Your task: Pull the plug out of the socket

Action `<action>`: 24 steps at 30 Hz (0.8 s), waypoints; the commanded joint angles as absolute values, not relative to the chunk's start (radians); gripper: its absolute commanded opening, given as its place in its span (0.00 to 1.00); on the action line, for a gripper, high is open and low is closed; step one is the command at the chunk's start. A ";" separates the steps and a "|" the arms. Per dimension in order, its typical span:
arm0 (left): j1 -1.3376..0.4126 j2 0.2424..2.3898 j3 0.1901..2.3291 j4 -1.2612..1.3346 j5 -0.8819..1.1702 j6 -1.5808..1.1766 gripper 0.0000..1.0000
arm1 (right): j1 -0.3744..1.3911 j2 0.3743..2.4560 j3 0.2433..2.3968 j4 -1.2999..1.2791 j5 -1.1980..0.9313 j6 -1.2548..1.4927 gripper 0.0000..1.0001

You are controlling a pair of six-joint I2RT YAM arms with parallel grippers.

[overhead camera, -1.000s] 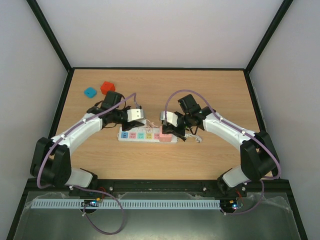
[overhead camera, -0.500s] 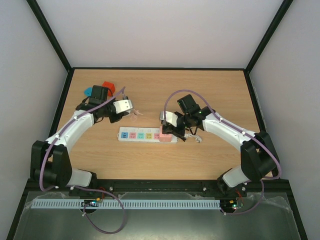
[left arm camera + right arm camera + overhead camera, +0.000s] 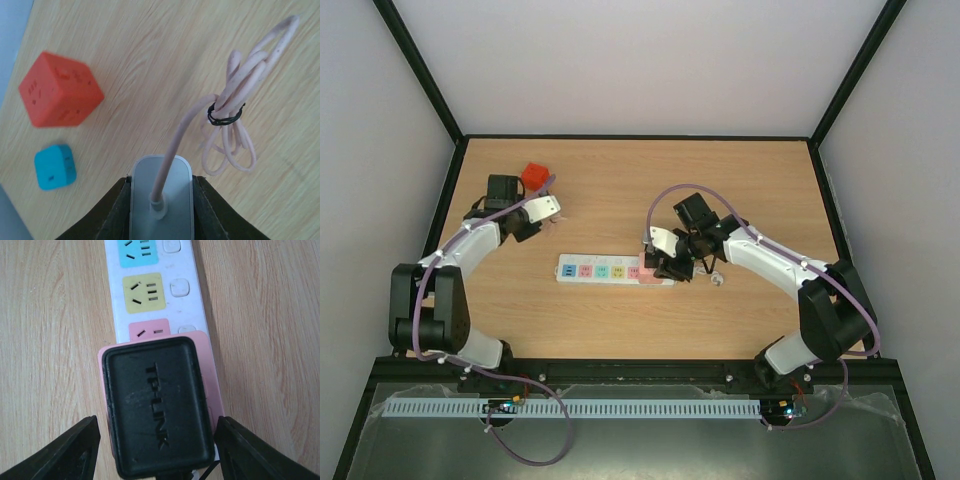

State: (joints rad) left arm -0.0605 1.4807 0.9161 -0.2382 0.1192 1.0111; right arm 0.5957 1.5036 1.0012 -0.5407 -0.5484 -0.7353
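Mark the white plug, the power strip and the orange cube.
white plug (image 3: pixel 161 200), left wrist view, middle of its top face.
power strip (image 3: pixel 177 265), right wrist view, white body between two switches.
orange cube (image 3: pixel 60 90), left wrist view, its upper face.

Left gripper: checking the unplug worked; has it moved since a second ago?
Yes. The left gripper, holding the plug, went from the socket toward the red cube.

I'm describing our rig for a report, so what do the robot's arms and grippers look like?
The left arm and right arm match: white link shells, chunky black joints and black bases. A purple cable loops along each arm. The gripper fingers are dark, wedge-shaped, tapering to the tips.
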 commanded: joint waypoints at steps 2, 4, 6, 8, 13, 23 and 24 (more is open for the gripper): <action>0.000 1.504 0.906 -0.163 0.035 1.046 0.22 | 0.595 1.501 1.003 -0.634 -0.506 -0.723 0.64; 0.020 1.510 0.899 -0.138 0.015 1.061 0.22 | 0.595 1.493 1.007 -0.630 -0.515 -0.718 0.66; 0.042 1.520 0.896 -0.129 0.007 1.073 0.22 | 0.595 1.486 1.018 -0.627 -0.522 -0.712 0.68; 0.062 1.536 0.897 -0.118 0.001 1.083 0.23 | 0.595 1.482 1.031 -0.628 -0.536 -0.707 0.71; 0.110 1.602 0.909 -0.090 -0.006 1.094 0.23 | 0.595 1.474 1.062 -0.629 -0.548 -0.691 0.78; 0.201 1.751 0.925 0.057 -0.090 1.092 0.23 | 0.595 1.427 1.067 -0.605 -0.570 -0.655 0.84; 0.209 1.763 0.931 0.068 -0.095 1.086 0.24 | 0.595 1.423 1.068 -0.603 -0.571 -0.654 0.84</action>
